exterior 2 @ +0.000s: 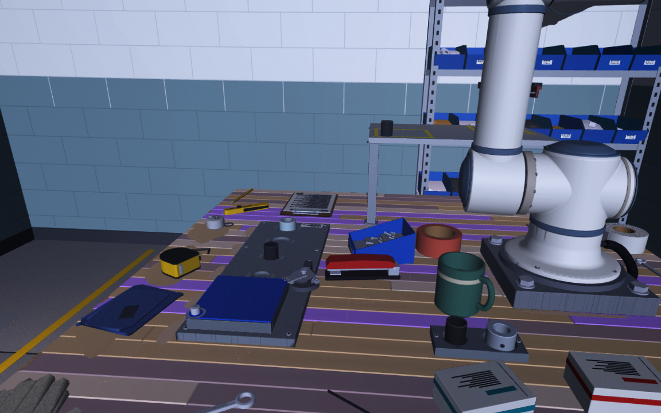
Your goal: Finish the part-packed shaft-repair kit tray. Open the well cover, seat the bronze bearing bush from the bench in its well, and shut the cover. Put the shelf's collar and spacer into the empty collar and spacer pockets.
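My gripper is mostly hidden from the side camera behind the arm's upright white link, with small parts of it showing at the link's sides; the arm's white base and lower links (554,190) show at the right of the bench. The grey kit tray (266,277) lies left of centre, its blue well cover (240,300) lying flat over the near end. A dark cylinder (271,250) stands in a middle pocket and a pale ring (287,224) sits at the far end. On the raised grey shelf (425,134) behind stands a small black cylinder (386,128). A small plate (479,344) near the front carries a black sleeve (455,330) and a grey collar (501,335).
A green mug (462,283) stands by the arm's base, with an orange tape roll (438,240), blue parts bin (382,240) and red stapler (361,267) behind it. A yellow tape measure (180,261) and blue pouch (130,308) lie left of the tray. Two boxes sit front right.
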Available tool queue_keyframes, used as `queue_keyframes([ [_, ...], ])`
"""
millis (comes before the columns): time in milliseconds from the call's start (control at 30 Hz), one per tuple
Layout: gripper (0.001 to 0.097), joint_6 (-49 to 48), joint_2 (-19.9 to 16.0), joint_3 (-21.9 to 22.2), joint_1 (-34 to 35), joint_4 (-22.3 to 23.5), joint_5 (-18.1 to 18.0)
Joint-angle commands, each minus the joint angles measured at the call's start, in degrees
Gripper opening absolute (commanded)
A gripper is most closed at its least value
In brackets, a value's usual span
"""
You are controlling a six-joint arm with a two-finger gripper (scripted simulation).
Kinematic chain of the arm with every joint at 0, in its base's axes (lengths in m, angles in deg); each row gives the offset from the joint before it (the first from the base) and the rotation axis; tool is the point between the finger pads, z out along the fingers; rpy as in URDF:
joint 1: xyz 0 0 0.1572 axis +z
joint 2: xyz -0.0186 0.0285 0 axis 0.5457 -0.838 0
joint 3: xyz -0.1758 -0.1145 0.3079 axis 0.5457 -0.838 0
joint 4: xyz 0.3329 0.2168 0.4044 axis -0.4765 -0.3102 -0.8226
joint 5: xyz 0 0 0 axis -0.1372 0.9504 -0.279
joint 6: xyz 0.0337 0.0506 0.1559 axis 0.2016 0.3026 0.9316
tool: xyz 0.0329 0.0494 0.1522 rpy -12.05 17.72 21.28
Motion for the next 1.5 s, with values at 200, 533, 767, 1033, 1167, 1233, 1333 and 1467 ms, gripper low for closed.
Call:
queue_keyframes([
  [200, 0.0585, 0.0, 0.0, 0.1, 0.0, 0.0, 0.0],
  [533, 0.0475, 0.0, 0.0, 0.1, 0.0, 0.0, 0.0],
  [767, 0.0335, 0.0, 0.0, 0.1, 0.0, 0.0, 0.0],
  [1033, 0.0175, 0.0, 0.0, 0.1, 0.0, 0.0, 0.0],
  [1167, 0.0095, 0.0, 0.0, 0.1, 0.0, 0.0, 0.0],
  [1233, 0.0055, 0.0, 0.0, 0.1, 0.0, 0.0, 0.0],
  [1333, 0.0015, 0.0, 0.0, 0.0, 0.0, 0.0, 0.0],
  [1467, 0.0015, 0.0, 0.0, 0.0, 0.0, 0.0, 0.0],
])
